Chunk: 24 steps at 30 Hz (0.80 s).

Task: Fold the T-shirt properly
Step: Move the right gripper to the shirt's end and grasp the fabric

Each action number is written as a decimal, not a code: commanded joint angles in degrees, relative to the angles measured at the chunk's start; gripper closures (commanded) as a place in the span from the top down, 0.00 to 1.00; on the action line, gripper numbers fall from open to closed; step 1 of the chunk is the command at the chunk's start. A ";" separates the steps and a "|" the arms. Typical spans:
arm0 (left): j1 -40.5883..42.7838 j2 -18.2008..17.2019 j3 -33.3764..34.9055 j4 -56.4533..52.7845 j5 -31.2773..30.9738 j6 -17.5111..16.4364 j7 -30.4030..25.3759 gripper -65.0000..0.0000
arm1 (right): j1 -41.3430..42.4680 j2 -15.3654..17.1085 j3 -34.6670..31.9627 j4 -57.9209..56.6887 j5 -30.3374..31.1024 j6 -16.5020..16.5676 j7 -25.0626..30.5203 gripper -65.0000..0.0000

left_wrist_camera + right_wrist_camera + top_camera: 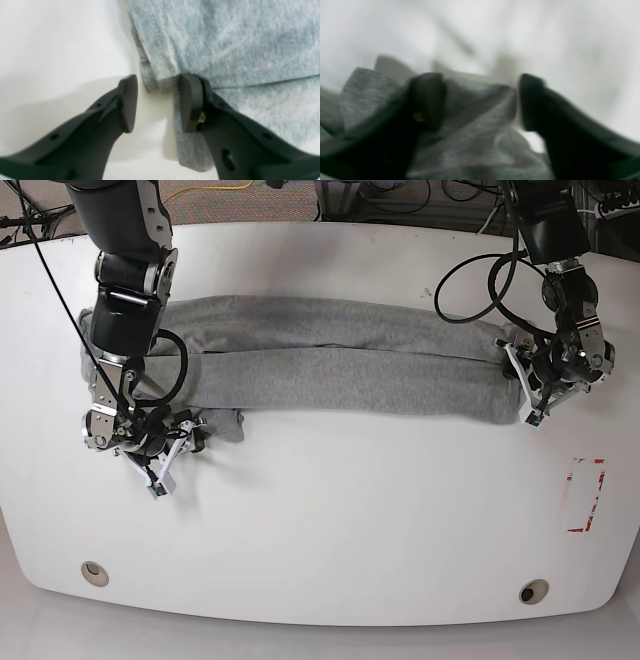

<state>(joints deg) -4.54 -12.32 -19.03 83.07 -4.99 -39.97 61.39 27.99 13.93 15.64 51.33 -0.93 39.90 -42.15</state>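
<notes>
straddling t-shirt (475,125) fold, right gripper (480,100) fingers (427,100) spread wide.

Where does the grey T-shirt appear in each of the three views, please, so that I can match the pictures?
Left wrist: the T-shirt fills the upper right, its corner between the fingertips.
Right wrist: bunched cloth at lower centre, blurred.
Base: a long folded band across the upper table.
Shared landmark: the white table.
</notes>
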 commanded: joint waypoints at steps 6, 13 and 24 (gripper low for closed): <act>-0.17 -0.74 -0.09 0.05 2.05 -0.03 1.69 0.40 | 0.72 0.79 -0.21 1.02 0.71 0.10 0.61 0.00; -0.17 -0.74 -0.09 -0.21 2.05 -0.03 1.69 0.40 | 0.10 0.26 2.43 8.05 0.80 0.10 0.35 0.00; -0.08 -0.74 -0.01 -0.21 2.05 -0.03 1.60 0.40 | -2.01 -2.37 11.13 24.76 0.88 0.10 -6.51 0.00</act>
<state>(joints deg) -4.60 -12.43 -19.00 82.85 -5.04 -39.97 61.36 24.62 11.16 25.52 72.14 -0.71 40.03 -47.88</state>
